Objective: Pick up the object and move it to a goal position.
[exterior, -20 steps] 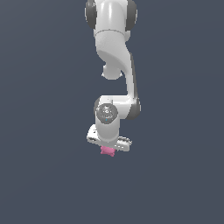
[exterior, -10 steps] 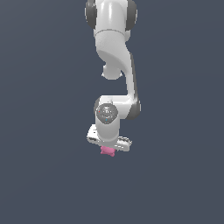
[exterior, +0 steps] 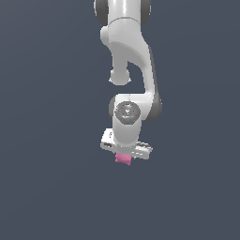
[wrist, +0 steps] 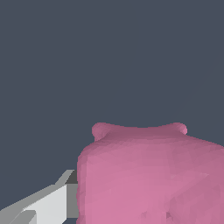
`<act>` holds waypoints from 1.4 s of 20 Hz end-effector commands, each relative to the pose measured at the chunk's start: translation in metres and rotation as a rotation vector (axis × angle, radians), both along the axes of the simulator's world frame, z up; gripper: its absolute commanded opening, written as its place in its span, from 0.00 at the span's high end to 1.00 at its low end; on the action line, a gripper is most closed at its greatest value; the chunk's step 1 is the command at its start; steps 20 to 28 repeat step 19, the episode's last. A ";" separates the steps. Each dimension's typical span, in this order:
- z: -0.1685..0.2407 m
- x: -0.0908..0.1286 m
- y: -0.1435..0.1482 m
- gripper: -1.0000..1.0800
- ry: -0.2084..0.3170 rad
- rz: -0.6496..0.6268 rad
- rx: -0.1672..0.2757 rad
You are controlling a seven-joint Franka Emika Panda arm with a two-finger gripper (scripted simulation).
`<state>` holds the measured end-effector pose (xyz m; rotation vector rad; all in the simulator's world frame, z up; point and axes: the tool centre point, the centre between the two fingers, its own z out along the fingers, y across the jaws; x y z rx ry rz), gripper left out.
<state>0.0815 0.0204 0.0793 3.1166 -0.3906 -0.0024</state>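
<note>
The pink object (exterior: 123, 159) is a small pillow-like lump with pinched corners. It sits directly under my white gripper (exterior: 124, 153), between the fingers, and is much narrower than the gripper's body. In the wrist view the pink object (wrist: 148, 175) fills the near part of the picture, and one grey-white finger (wrist: 52, 204) lies against its side. The other finger is out of view. The gripper is shut on the object. The exterior view does not show whether the object touches the floor.
The white arm (exterior: 129, 56) hangs down from the top of the exterior view. A plain dark blue-grey floor (exterior: 47, 187) lies all around. No goal marker shows.
The gripper and the pink object have shifted together slightly toward the exterior view's right and a little upward.
</note>
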 end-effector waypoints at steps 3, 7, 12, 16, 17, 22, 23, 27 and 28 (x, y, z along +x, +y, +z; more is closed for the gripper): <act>0.039 0.002 0.035 1.00 -0.002 0.001 0.000; 0.072 0.004 0.065 1.00 -0.002 0.001 0.000; 0.100 0.007 0.090 1.00 -0.002 0.001 0.000; 0.110 0.009 0.100 1.00 -0.002 0.001 0.000; 0.111 0.010 0.101 1.00 -0.002 0.001 0.000; 0.112 0.010 0.101 1.00 -0.002 0.001 0.000; 0.112 0.010 0.101 1.00 -0.002 0.001 0.000; 0.112 0.010 0.101 1.00 -0.002 0.001 0.000; 0.112 0.010 0.101 1.00 -0.002 0.001 0.000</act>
